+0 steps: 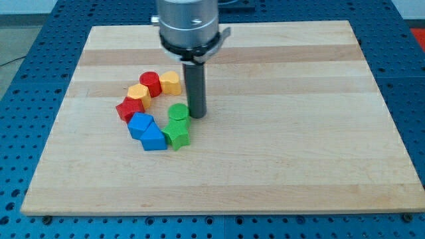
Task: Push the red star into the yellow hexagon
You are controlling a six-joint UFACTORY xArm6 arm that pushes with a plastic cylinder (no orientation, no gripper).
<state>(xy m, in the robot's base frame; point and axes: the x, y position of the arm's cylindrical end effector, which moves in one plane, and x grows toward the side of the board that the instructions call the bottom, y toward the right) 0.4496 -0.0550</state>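
Observation:
The red star [129, 109] lies at the left end of a cluster of blocks, touching the yellow hexagon [137, 93] just above and to its right. My tip [197, 116] rests on the board at the cluster's right side, right next to a green round block [177, 111]. The tip is well to the right of the red star, with the blue and green blocks between them.
A red round block [151, 83] and a second yellow block [170, 81] sit at the cluster's top. Two blue blocks [140, 124] [153, 139] and a green star [177, 133] sit at its bottom. The wooden board [299, 133] lies on a blue perforated table.

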